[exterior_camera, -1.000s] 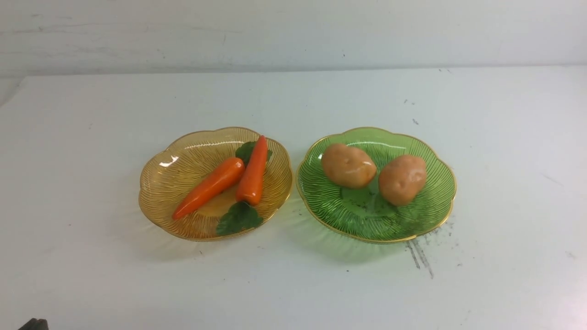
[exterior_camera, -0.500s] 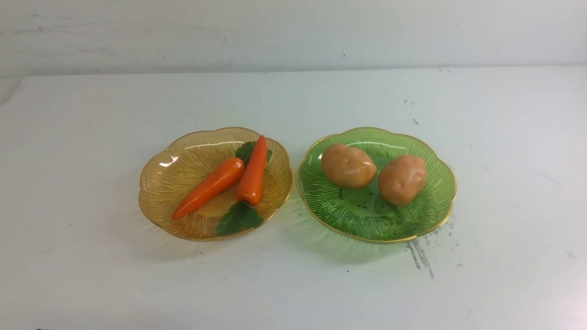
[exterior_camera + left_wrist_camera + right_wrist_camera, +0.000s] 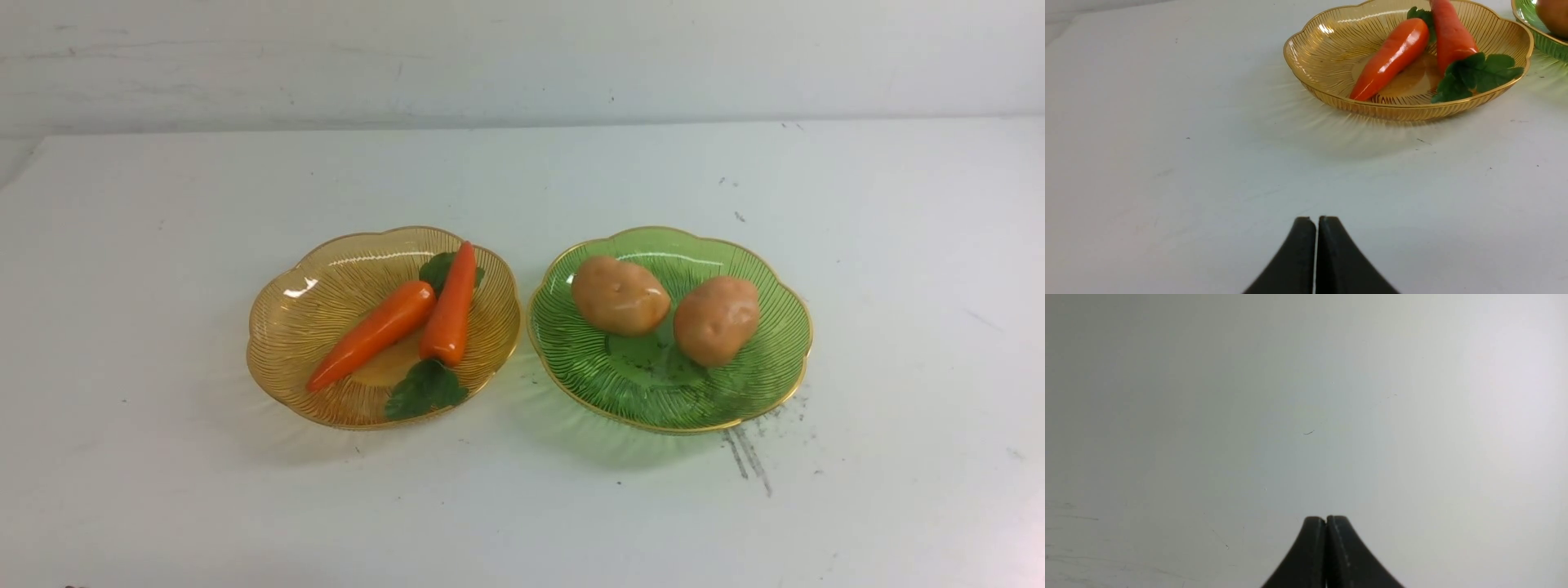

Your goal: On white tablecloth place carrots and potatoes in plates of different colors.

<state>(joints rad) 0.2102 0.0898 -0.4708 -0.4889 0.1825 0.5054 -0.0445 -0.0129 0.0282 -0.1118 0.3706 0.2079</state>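
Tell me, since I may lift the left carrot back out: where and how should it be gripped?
Probably at the thick middle of the left carrot, from above, fingers across its width. It lies slanted and low in the amber plate; the second carrot crowds its leafy end, so stay toward the tip side.

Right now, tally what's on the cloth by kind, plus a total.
Carrots: 2, one beside the other, both in the amber plate
Potatoes: 2, one and another, both in the green plate
Plates: 2, amber plate and green plate
Total: 6
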